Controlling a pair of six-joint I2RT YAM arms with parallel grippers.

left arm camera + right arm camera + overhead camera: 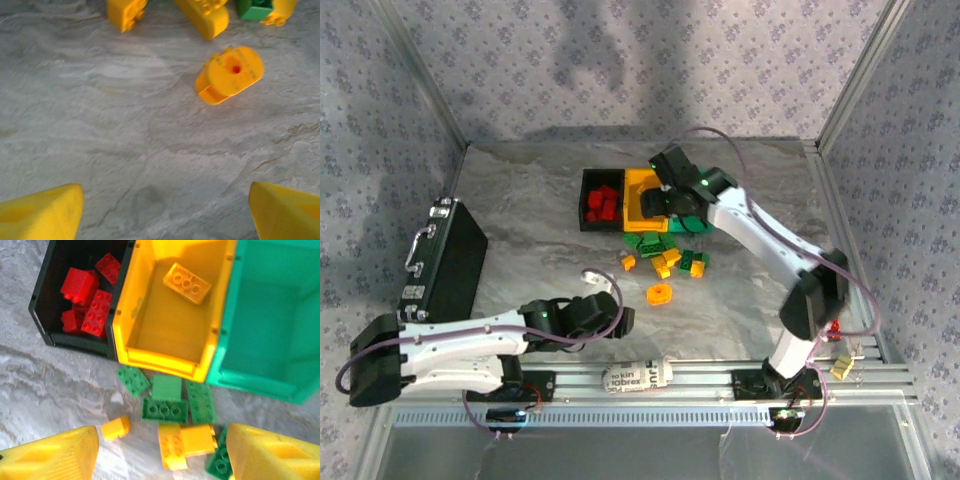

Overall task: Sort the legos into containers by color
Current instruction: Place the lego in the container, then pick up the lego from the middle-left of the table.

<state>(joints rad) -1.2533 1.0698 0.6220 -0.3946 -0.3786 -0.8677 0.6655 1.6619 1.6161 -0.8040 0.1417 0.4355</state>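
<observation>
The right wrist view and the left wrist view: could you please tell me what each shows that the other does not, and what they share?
Right wrist, not left: a black bin holding red bricks, a yellow bin with one orange brick inside, and a green bin. Left wrist, not right: a round orange piece. Shared: the grey table, loose yellow bricks and green bricks, and an open gripper each, the right gripper and the left gripper.

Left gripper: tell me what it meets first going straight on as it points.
Probably the round orange piece, slightly right of the line of the left gripper; bare table lies between. Depth unclear.
</observation>
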